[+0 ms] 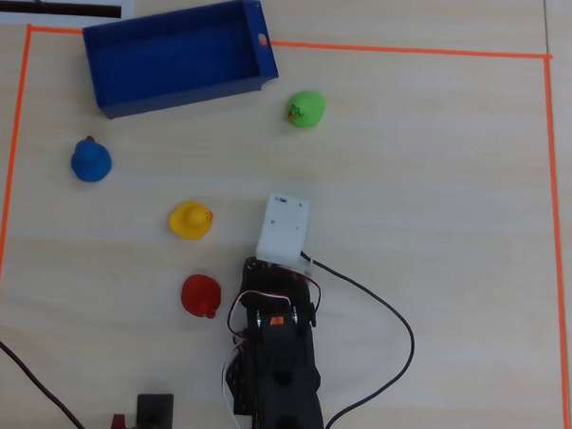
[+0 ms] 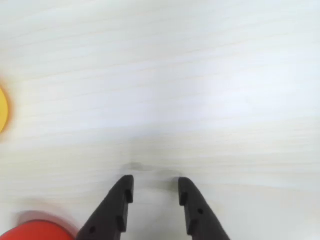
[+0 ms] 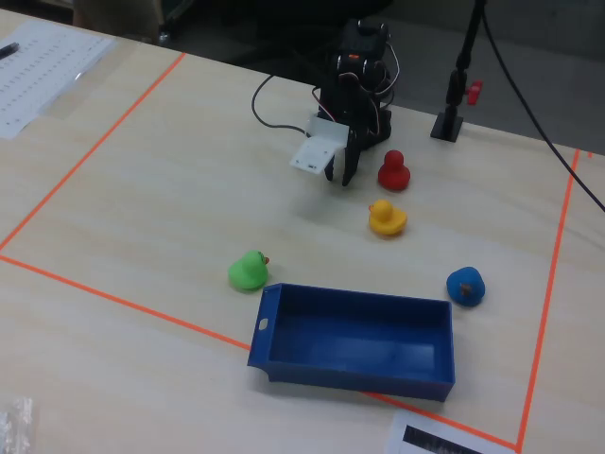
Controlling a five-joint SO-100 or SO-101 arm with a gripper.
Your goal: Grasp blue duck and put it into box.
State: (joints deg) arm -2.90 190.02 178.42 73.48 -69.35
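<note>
Duck (image 1: 91, 160), blue, small, rounded, likely light, hollow and slick, on desk (image 1: 430, 183) near box (image 1: 174, 58); best pinched across body below head; fingers (image 2: 125, 197) narrowly parted, empty, well apart from it.

Wrist view's edges crop the yellow duck (image 2: 2, 111) and red duck (image 2: 37, 231).

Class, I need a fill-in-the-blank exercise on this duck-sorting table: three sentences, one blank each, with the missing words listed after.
1. The box holds ____ ducks.
2. In the overhead view, the duck lying between the blue duck and the red duck is ____.
3. The tool has its fingers apart and grips ____.

Missing words: no; yellow; nothing
</note>
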